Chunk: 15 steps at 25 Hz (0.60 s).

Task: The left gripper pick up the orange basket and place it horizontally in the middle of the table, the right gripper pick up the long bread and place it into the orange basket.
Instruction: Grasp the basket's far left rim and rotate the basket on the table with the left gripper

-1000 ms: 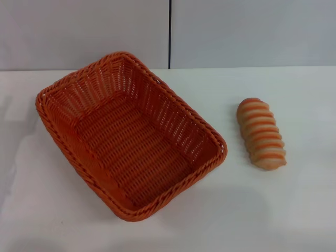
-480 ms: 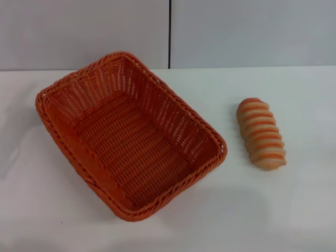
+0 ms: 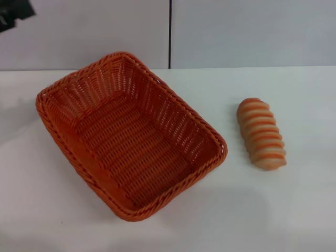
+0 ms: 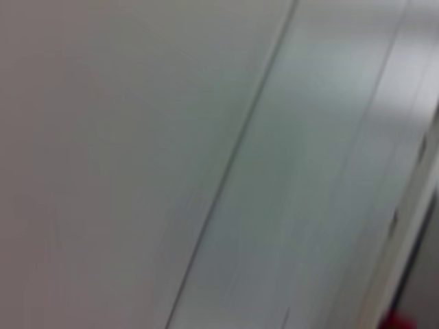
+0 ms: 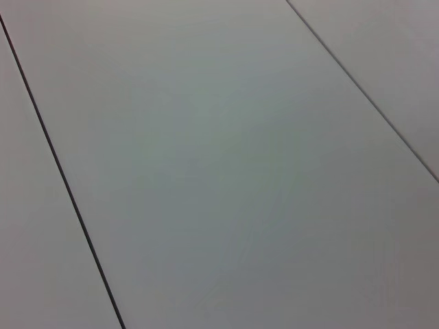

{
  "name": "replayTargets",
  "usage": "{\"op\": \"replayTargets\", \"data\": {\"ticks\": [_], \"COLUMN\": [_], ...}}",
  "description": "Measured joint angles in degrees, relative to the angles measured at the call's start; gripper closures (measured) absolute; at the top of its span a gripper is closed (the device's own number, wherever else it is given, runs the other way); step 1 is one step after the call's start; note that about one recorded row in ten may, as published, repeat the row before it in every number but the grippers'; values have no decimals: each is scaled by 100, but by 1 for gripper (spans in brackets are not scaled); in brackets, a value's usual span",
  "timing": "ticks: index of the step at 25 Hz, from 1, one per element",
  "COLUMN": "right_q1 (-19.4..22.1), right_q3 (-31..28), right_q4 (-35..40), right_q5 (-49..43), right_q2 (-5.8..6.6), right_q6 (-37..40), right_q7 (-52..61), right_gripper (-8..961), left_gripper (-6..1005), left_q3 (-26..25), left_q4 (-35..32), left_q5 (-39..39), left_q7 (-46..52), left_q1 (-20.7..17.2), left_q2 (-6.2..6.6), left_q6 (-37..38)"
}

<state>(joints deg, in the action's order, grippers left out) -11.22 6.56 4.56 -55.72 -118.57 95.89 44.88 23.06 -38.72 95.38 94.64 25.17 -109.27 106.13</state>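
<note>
left pincer [image 3: 14, 14] high, orange basket [image 3: 128, 136] below

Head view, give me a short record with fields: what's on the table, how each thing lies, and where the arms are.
basket: orange basket, empty, lying at a slant on the table's left half
bread: long bread, on the bare table to the basket's right, apart from it
table: white table
left pincer: dark part of the left pincer at the top left corner, far from the basket
right pincer: not in view
task state: nothing grasped, bread not in the basket
</note>
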Motion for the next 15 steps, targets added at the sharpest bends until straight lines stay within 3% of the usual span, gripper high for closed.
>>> {"op": "replayTargets", "data": {"ticks": [1, 3, 5, 6, 10, 15], "right_q1": [-6, -15, -20, -20, -15, 11], "right_q3": [-2, -2, -1, 0, 2, 5], "right_q4": [3, 4, 4, 4, 3, -11], "right_q5": [0, 0, 0, 0, 0, 0], "right_q2": [0, 1, 1, 1, 1, -8], "right_q6": [0, -4, -13, -16, -58, -122], "right_q7": [2, 4, 4, 4, 4, 4], "right_gripper": [431, 431, 431, 431, 432, 432], "left_gripper": [259, 259, 259, 259, 259, 259], "left_q3": [173, 712, 776, 849, 886, 917], "left_q4": [-178, -1189, -1413, -1872, -2493, -2653], "left_q5": [11, 616, 882, 1503, 2404, 2665], "left_q7": [145, 764, 883, 1096, 1339, 1396], "left_q1": [36, 243, 316, 486, 773, 844], "left_q2": [42, 76, 58, -17, -181, -238], "left_q6": [-14, -276, -333, -407, -555, -649]}}
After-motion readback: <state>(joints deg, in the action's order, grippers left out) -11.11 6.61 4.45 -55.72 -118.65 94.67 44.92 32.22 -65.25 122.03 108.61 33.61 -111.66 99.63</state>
